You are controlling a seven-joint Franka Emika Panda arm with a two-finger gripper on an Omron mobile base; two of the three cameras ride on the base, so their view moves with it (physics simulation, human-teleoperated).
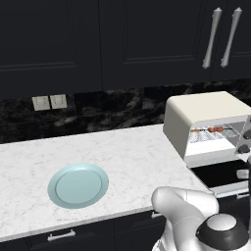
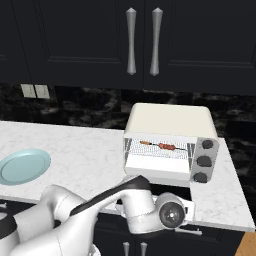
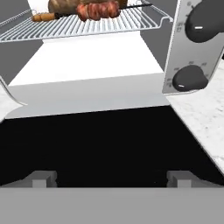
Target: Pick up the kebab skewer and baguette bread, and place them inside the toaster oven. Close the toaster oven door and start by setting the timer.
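I see the boxy cream oven on the speckled white counter, its dark glass door folded down flat toward me, and the skewer of reddish chunks lying on the wire rack with the brown loaf just behind it. The gripper hangs low over the door, fingers wide apart and empty. The base views add a round pale-blue plate far left of the oven.
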